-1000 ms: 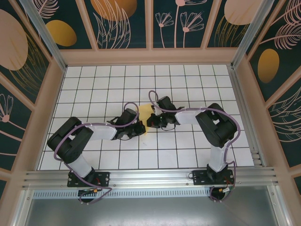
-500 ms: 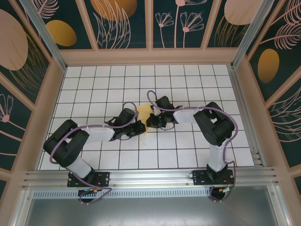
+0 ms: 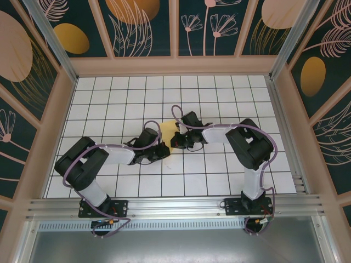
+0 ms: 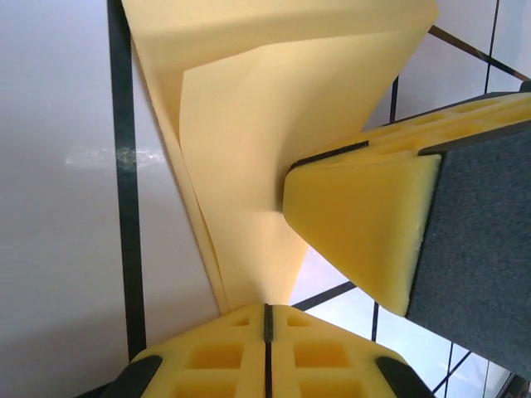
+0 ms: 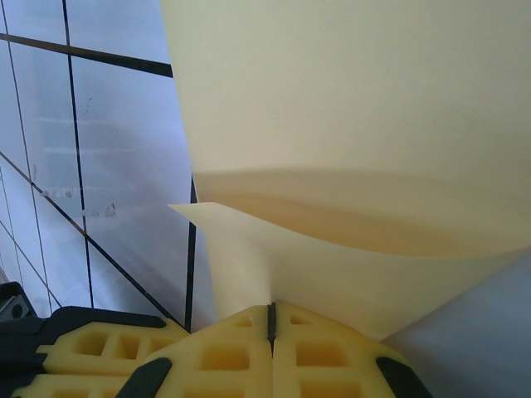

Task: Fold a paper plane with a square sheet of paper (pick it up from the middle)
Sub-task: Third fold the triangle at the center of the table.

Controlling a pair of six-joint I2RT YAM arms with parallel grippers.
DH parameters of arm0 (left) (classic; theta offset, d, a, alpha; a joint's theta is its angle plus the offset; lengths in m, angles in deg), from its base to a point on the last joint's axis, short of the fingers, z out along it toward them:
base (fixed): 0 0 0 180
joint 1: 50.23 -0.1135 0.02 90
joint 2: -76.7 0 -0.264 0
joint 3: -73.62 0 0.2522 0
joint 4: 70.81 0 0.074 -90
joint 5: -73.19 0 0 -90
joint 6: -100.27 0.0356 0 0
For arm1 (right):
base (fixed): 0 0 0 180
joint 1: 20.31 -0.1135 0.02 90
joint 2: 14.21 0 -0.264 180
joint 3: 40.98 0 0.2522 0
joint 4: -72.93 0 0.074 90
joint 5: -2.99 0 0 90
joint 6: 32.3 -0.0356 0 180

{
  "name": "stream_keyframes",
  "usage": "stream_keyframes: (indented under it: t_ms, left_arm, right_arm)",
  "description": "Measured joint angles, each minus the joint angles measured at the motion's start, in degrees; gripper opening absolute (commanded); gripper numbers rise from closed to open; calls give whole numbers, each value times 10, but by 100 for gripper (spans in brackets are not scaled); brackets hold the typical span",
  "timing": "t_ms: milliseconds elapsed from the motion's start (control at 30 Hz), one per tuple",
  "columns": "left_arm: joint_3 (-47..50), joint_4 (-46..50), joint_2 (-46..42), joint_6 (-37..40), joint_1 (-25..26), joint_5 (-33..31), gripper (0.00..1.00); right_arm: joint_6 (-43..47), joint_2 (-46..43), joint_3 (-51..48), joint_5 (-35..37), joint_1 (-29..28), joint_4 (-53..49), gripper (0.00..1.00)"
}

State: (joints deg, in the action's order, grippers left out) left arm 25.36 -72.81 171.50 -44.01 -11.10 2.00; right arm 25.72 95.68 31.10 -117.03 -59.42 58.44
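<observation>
Lab robot cell: aluminium frame (image 3: 175, 207), grid tabletop (image 3: 109, 93), patterned panels (image 3: 145, 27) (botanical print).

Right gripper (image 5: 270, 315) at the bottom edge, yellow fingers (image 5: 207, 356) pressed flat together with the paper (image 5: 357, 124) pinched in the seam. Paper rises from the grip and spreads over the top and right, a curved shadowed fold across its middle and a pointed corner sticking out left. White table (image 5: 108, 124) with black grid lines behind on the left; black part at bottom-left corner, can't identify.
</observation>
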Motion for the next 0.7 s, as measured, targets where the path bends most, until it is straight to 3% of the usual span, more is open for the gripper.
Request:
stream_keyframes:
  t_ms: [700]
  left_arm:
    - [-34, 60, 6, 37, 3, -34, 4]
  right_arm:
    - [111, 70, 103, -41, 61, -53, 3]
